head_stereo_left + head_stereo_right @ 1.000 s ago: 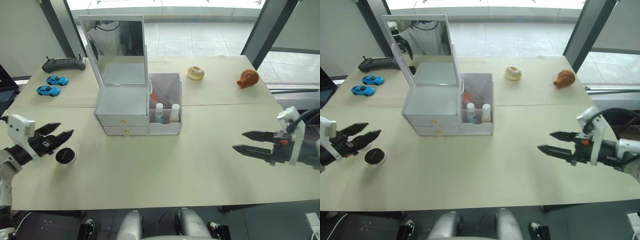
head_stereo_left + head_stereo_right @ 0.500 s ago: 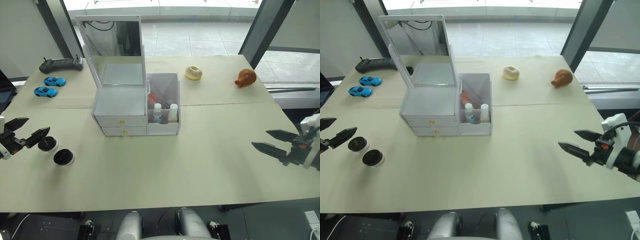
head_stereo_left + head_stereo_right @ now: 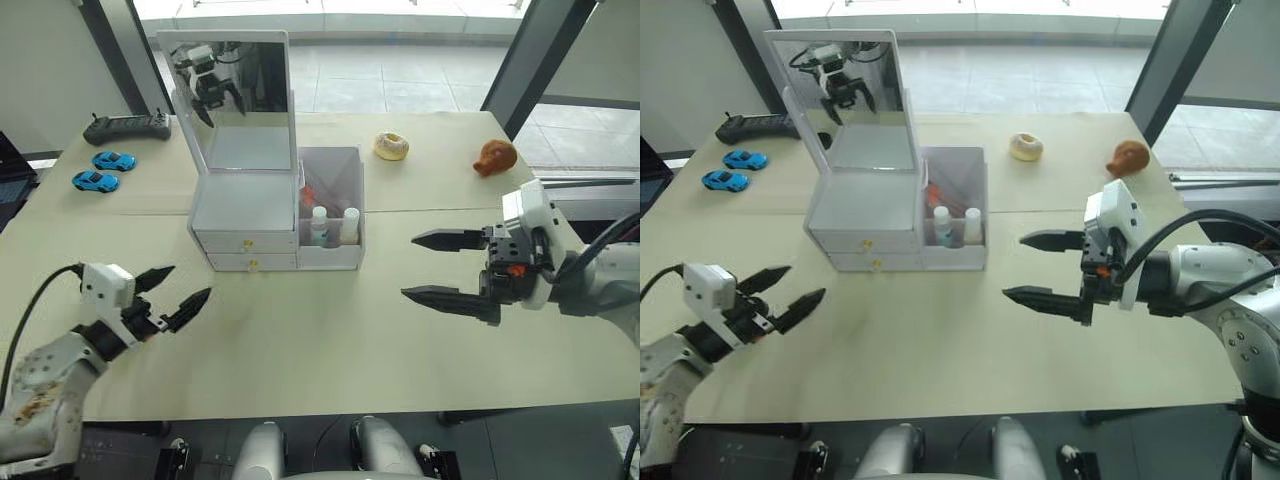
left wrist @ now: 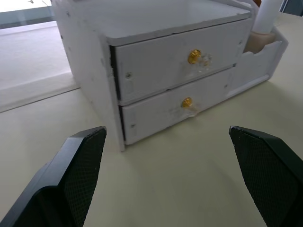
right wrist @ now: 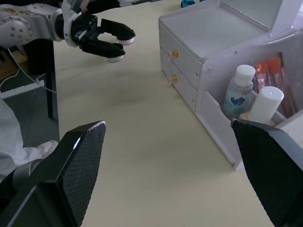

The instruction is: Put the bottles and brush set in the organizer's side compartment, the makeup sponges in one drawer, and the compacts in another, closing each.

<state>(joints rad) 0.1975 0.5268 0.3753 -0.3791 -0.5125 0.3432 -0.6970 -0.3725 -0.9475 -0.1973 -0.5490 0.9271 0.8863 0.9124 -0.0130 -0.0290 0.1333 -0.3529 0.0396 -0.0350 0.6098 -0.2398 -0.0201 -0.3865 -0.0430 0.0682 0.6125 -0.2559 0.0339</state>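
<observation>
Evidently a drawer is to be opened next: the left gripper point(image 3: 190, 281), spread wide and empty, should be centred on a gold knob point(image 4: 194, 56) and drawn straight back. The right gripper point(image 3: 408, 266) is likewise held wide. In the right wrist view the bottles point(image 5: 239, 92) and brush set point(image 5: 270, 71) are seen inside the side compartment point(image 3: 345, 165); in the left wrist view both drawer fronts of the organizer point(image 3: 245, 215) are shown shut.

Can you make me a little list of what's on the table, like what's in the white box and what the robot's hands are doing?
organizer: mirror lid up
drawers: both shut
side compartment: two bottles and the brush set
left gripper: open, empty, facing the drawers
right gripper: open, empty, over the table
far side of table: doughnut toy, brown toy, two blue toy cars, black controller
</observation>
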